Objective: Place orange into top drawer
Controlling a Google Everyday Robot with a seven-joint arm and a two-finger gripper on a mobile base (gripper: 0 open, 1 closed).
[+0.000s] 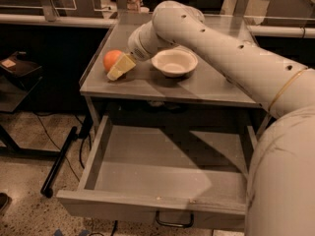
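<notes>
"one orange (111, 59), and where does it sit?" asks the first.

"upper left of the frame, on the tabletop (206, 85), close to its left edge and well back from the front edge. the gripper (119, 67) is right against it on the near right side, with a cream-coloured part touching the fruit."

"has it got hold of it?"

"i cannot tell. how far the gripper is open doesn't show, nor whether it grips the orange."

"what's beside it?"

"a white bowl (174, 63), just right of the gripper, at the middle of the top. the arm (221, 48) runs over the right half of the table, from the lower right corner up and across."

"and the top drawer (147, 208)?"

"pulled out toward the bottom of the frame, directly under the tabletop's front edge. its low side walls and flat grey bottom are in view, partly in the arm's shadow, and the metal handle (173, 223) is on the front."

"the room?"

"a speckled floor (29, 181) at lower left, a black stand (19, 70) at the left edge, and a dark bar (59, 161) slanting beside the table leg."
</notes>
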